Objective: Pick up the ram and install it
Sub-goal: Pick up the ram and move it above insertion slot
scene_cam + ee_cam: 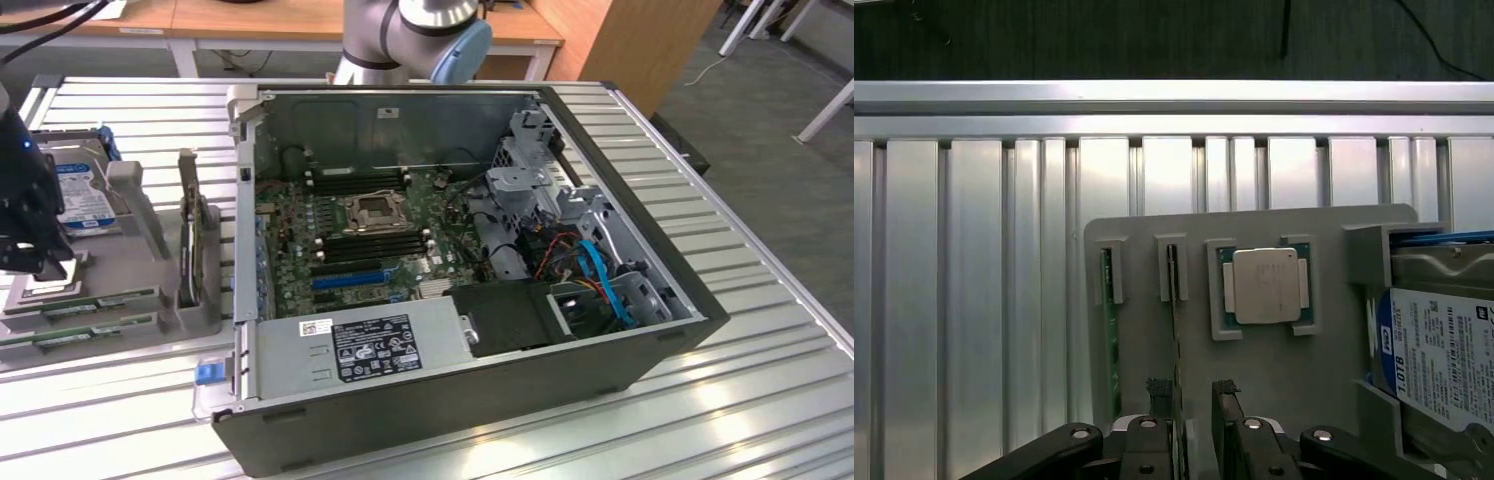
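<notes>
Two ram sticks stand on edge in slots of a grey fixture [1144,230]: one green ram [1109,340] and a second ram [1174,320] closer to the gripper. My gripper [1192,400] is open just above the fixture. The second stick runs right along the inner edge of one finger [1159,395]; the other finger [1226,395] stands apart from it. Nothing is held. In the exterior view the gripper [47,265] hangs over the fixture at the far left, with green ram [94,303] strips below it. Black memory slots [380,240] lie on the motherboard.
A square silver processor chip [1264,285] sits in the fixture beside the sticks, and a hard drive [1439,350] with a blue label beyond it. The open computer case [441,400] stands mid-table on the slatted aluminium table [774,380], with a power supply [367,345] near the front.
</notes>
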`<state>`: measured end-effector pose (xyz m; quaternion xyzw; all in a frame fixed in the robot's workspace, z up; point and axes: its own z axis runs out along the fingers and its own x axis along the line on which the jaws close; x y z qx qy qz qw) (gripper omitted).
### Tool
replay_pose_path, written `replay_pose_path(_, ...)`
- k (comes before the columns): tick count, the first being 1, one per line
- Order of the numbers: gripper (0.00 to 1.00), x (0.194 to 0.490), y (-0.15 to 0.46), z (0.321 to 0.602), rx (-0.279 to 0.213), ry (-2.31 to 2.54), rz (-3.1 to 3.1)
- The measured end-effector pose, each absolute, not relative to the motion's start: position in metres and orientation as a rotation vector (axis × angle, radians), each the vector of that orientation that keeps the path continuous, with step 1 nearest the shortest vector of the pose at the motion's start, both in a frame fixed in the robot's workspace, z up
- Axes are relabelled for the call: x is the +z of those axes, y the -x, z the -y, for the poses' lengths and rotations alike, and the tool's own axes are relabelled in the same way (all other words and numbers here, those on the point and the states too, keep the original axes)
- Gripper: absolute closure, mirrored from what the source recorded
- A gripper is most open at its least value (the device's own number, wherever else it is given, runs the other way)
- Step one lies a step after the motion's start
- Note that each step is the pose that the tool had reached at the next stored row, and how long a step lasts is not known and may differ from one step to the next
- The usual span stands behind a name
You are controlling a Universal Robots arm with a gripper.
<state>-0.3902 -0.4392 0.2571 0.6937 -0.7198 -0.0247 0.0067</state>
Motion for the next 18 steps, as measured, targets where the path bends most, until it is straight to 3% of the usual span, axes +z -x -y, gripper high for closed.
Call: replay_pose_path(18, 0.71, 0.241, 0.39, 0.439, -0.077, -2.17, 2.252)
